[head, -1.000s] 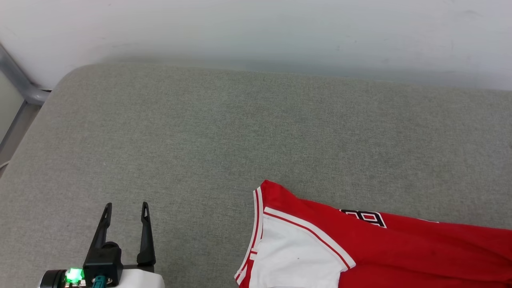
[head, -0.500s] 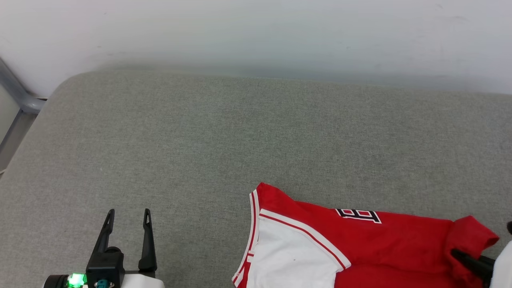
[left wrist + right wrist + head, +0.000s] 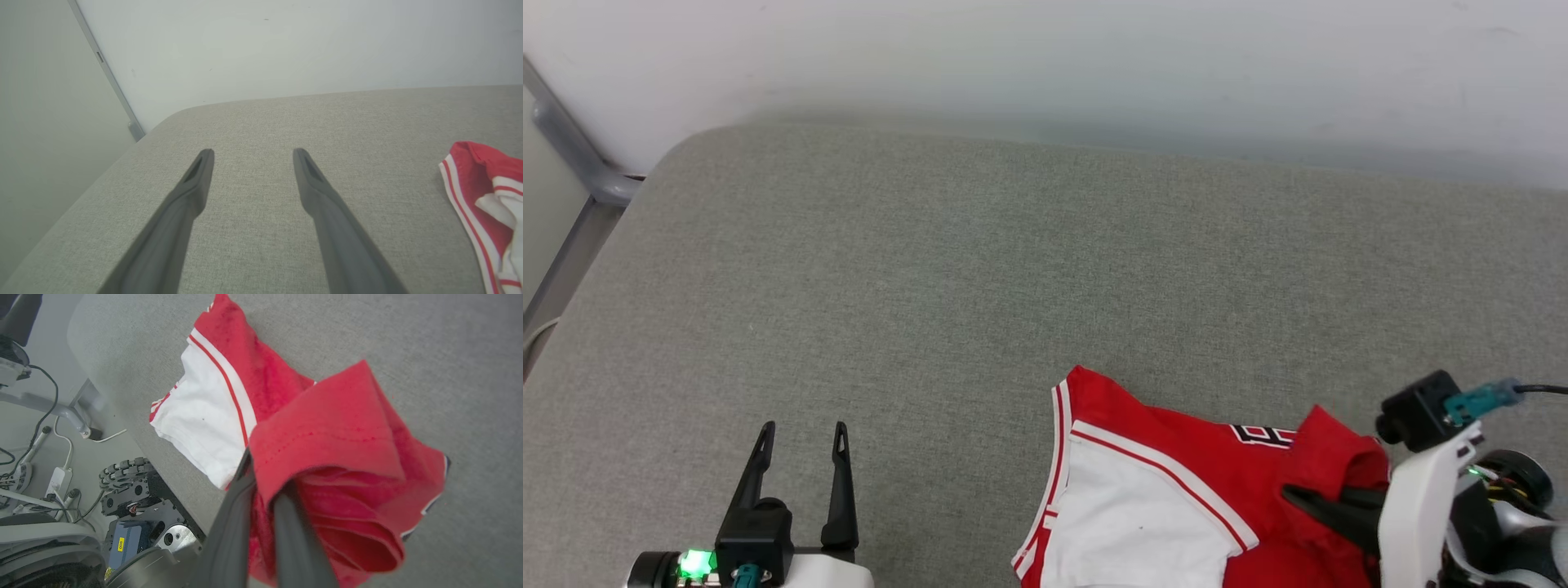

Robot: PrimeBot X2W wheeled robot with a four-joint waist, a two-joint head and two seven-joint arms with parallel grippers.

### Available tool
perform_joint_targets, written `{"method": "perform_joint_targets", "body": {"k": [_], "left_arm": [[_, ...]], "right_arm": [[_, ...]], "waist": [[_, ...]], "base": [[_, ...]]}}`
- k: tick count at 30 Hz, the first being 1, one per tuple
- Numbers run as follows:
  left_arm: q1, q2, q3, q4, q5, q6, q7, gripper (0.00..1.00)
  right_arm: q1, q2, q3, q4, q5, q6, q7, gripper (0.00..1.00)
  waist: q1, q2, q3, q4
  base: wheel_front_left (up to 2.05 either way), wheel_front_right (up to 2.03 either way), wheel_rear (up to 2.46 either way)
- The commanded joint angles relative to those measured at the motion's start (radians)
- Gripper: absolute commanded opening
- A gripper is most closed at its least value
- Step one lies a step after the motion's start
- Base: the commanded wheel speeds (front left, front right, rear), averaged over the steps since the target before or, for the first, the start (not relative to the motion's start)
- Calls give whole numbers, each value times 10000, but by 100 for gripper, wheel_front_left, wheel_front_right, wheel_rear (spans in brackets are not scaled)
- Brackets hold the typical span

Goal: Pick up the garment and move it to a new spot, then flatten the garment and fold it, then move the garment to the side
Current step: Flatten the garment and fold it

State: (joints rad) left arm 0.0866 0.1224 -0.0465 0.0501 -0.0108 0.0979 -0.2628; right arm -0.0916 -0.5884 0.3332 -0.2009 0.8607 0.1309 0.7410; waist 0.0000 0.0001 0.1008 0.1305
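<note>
Garment (image 3: 1168, 498) sits at the near edge of the grey cloth-covered tabletop (image 3: 980, 269), on its right half. Change over the last second: the right gripper (image 3: 1294, 495) comes in from the tabletop's right side, pressed together and pinching a red edge of the garment. That edge now stands up in a bunch over the rest of the fabric, where a second ago the red cloth ran flat out toward the right side. The black lettering is now partly covered by the raised fold. The right wrist view shows layers of red cloth wrapped round the fingers, so the grip looks firm. The white sleeve panel (image 3: 1127, 523) barely shifts; the small offset is mostly the camera moving. The left gripper (image 3: 802, 426) stays spread and empty above the near-left part of the tabletop, touching nothing. Judgement: this reads as the folding step. The cloth is bunching, but flattening is done and folding is under way.
</note>
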Motion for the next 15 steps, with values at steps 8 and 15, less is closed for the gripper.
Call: {"method": "perform_joint_targets", "body": {"k": [8,15], "left_arm": [[-376,-76,-107,81,29,-65,-24,100],[-570,-148,-194,134,29,-67,-24,100]], "right_arm": [[-1776,310,1810,212,-76,-6,68,0],[-3498,768,3528,1067,-253,-6,-337,0]], "waist": [[0,-1,263,307],[0,-1,453,531]], "base": [[0,0,0],[0,0,0]]}}
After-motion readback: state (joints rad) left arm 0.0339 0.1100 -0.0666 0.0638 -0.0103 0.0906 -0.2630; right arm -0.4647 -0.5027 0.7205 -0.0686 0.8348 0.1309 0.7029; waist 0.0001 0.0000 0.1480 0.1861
